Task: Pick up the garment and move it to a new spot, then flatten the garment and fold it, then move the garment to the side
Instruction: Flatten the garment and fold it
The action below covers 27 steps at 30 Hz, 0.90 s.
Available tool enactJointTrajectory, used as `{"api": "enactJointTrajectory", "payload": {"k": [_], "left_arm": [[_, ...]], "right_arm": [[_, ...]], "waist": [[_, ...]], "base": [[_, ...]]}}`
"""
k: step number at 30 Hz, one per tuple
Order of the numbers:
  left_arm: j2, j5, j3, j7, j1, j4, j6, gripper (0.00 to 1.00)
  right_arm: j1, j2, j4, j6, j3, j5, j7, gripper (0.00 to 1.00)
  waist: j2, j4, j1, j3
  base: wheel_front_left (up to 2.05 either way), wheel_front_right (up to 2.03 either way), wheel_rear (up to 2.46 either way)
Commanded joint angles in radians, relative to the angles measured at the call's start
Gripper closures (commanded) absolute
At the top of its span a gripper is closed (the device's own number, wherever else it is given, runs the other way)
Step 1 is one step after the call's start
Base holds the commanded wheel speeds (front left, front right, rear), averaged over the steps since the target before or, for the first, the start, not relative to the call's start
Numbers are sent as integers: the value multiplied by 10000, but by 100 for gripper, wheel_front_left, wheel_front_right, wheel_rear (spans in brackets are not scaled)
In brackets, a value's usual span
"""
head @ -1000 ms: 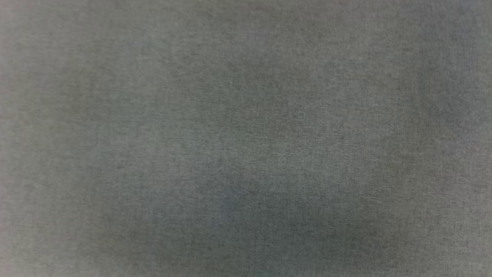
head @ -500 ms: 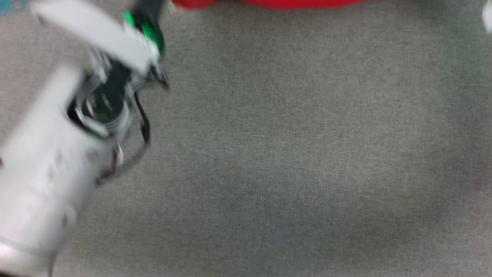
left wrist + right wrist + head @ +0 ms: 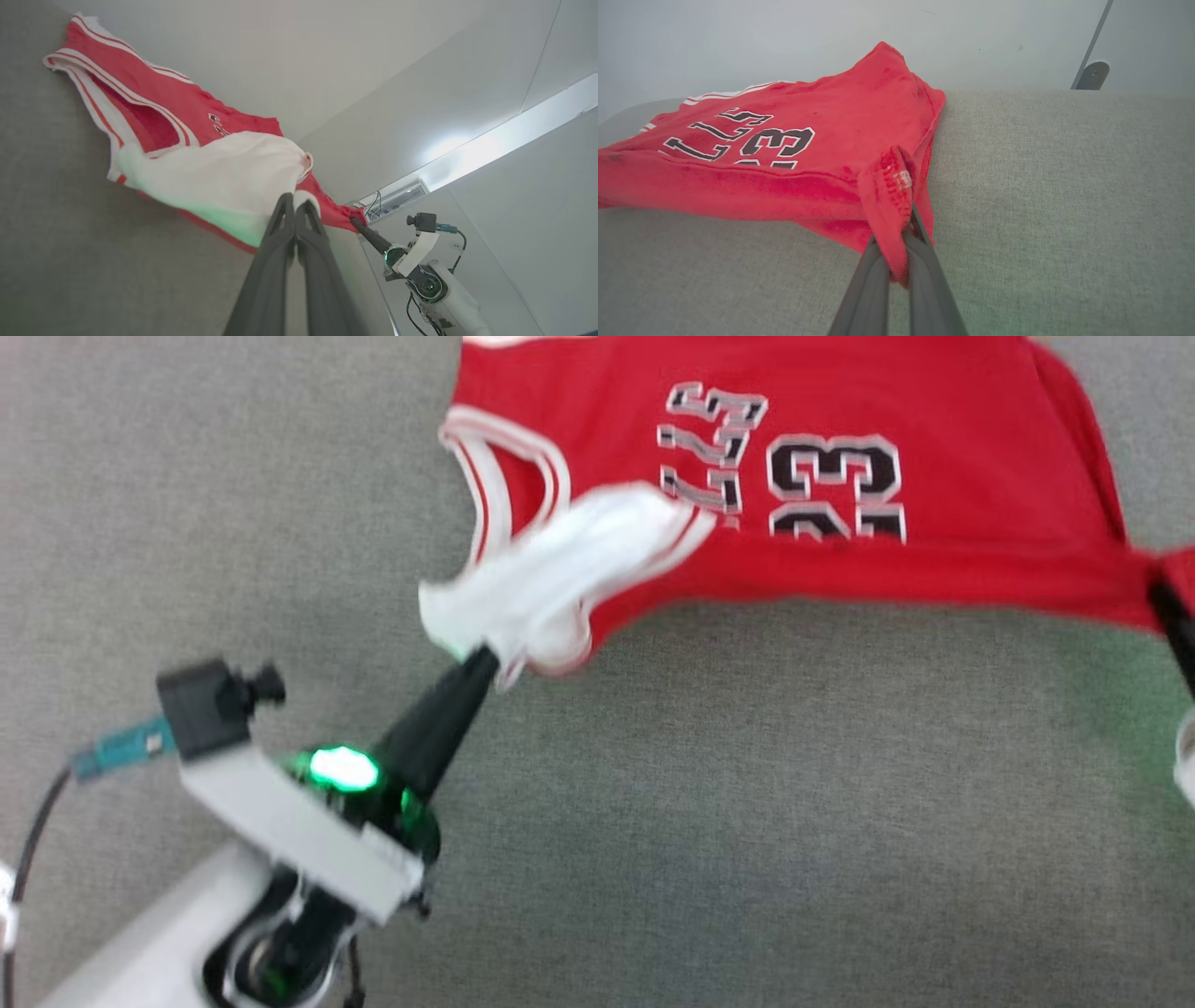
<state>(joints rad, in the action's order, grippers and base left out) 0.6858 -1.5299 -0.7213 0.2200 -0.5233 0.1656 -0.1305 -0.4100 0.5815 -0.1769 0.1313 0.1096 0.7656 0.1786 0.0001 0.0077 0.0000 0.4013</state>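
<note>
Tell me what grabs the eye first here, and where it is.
The red jersey with the black number 23 stands out, stretched across the top of the head view over the grey fabric surface. The left claw pinches its white sleeve left of centre, and the right claw is shut on a red hem corner at the far right. A green light glows on the left wrist.

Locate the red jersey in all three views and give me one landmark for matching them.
Head view: the red jersey spans the top, from the centre to the right edge.
Left wrist view: it runs from the upper left down to the centre.
Right wrist view: it covers the left and centre.
Shared landmark: the white-and-red striped trim, at the far left in the left wrist view and at the jersey's far edge in the right wrist view.
</note>
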Motion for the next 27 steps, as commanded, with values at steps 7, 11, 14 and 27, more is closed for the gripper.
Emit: {"api": "enactJointTrajectory", "payload": {"k": [7,11,14,27], "left_arm": [[827,701,-52,383,1986,1194,0,100],[1127,980,119,439,2971,1901,0,100],[1205,1163,561,440,3654,2435,0,100],[331,1243,1129,296,2761,2200,-1,100]], "right_arm": [[2966,-709,2776,-9,-1887,-685,1354,100],[4517,-1331,4494,-10,-2896,-1085,2274,100],[5556,-1848,5754,-9,-3563,-1284,2934,100],[4114,-2202,5787,-9,-3481,-925,3749,100]], "waist": [[-1,71,0,-215],[-1,144,0,-211],[-1,202,0,-170],[-1,164,0,-8]], "base": [[0,0,0],[0,0,0],[0,0,0],[0,0,0]]}}
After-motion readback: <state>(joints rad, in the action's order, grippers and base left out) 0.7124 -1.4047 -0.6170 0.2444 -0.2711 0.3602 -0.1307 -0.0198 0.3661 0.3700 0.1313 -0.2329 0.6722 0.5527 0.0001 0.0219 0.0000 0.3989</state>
